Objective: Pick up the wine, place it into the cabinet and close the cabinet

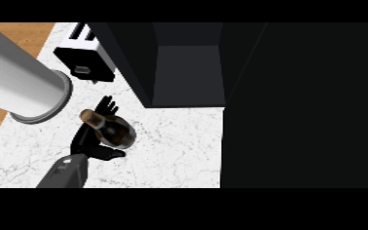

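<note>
The wine bottle (115, 130) is dark with a brown neck pointing up-left, and it sits tilted above the white marble counter (179, 151). My left hand (87, 142) comes in from the lower left and is open around the bottle: fingers show behind the neck and the thumb curls under the body. The black cabinet (188, 73) stands open just up and to the right of the bottle, its grey inside showing. Its dark door (295, 107) fills the right side of the view. My right hand does not show.
A black and white toaster (84, 58) stands at the upper left beside the cabinet. A large grey cylinder (28, 87) lies at the left edge, close to the bottle's neck. Wood floor shows at the far upper left.
</note>
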